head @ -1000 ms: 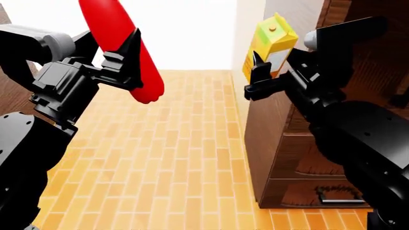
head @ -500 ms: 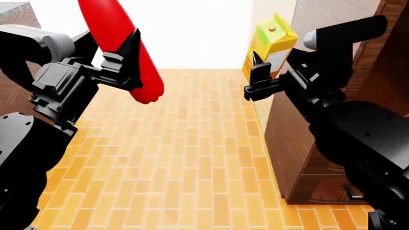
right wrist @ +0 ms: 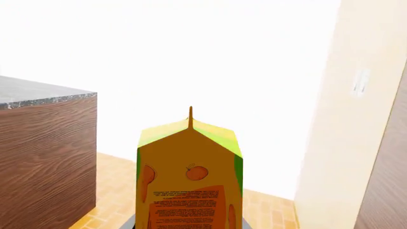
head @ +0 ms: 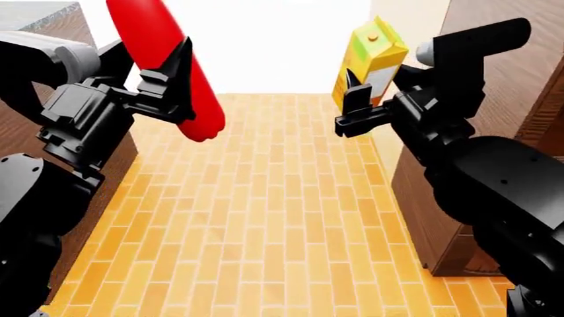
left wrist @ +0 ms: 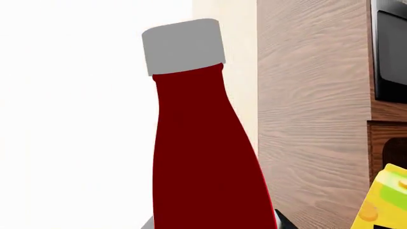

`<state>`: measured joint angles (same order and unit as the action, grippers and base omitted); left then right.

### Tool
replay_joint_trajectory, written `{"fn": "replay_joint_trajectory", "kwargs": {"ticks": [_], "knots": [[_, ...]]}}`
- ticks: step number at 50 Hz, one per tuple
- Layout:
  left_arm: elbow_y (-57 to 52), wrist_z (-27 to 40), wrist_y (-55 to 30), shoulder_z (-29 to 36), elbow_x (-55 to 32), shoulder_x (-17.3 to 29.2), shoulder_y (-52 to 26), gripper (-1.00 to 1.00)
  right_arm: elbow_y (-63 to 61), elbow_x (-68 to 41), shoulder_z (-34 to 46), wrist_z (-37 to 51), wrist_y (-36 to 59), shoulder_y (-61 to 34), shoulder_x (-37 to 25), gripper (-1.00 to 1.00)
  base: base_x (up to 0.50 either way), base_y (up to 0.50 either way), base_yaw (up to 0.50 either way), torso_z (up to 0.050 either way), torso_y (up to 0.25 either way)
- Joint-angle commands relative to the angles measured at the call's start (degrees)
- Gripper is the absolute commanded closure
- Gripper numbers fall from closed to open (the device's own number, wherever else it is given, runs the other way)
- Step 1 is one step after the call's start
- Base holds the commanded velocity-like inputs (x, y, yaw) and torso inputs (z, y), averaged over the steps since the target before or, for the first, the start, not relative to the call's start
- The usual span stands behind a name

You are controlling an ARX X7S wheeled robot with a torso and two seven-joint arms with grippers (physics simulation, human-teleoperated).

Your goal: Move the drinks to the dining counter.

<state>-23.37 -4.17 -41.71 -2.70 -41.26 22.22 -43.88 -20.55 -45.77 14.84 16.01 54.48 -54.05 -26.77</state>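
Observation:
My left gripper is shut on the tall red bottle, held high and tilted at the left of the head view. The left wrist view shows the bottle with its grey cap. The yellow-orange gable-top carton stands upright in my right gripper, which is shut on it; the right wrist view shows the carton head-on. The dining counter, with a grey marble top over a dark-wood side, is ahead on the left, and a corner of it shows in the head view. The can is out of view.
An orange brick floor runs ahead between the counter's wood side and a dark-wood cabinet on the right. A beige wall rises beyond. A tall pale wood panel and a black appliance show in the left wrist view.
The view has swung left: the dark cabinet on the right slid further right and the counter came into view at the left. Both arms hold their drinks as before.

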Motion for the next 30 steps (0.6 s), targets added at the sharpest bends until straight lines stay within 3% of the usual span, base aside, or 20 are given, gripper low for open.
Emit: {"fn": "replay_joint_trajectory", "kwargs": {"ticks": [1, 30], "knots": [[-0.48, 0.80, 0.07, -0.48, -1.35, 0.18, -0.37, 1.00, -0.82, 1.80, -1.04, -0.21, -0.27, -0.94, -0.18, 1.00, -0.08, 0.50, 0.00, 0.000, 0.000], [-0.68, 1.38, 0.07, 0.29, -1.78, 0.52, -0.79, 1.00, -1.92, 1.11, -1.55, 0.57, -0.57, 0.16, -0.86, 1.00, -0.08, 0.50, 0.00, 0.001, 0.002]]}}
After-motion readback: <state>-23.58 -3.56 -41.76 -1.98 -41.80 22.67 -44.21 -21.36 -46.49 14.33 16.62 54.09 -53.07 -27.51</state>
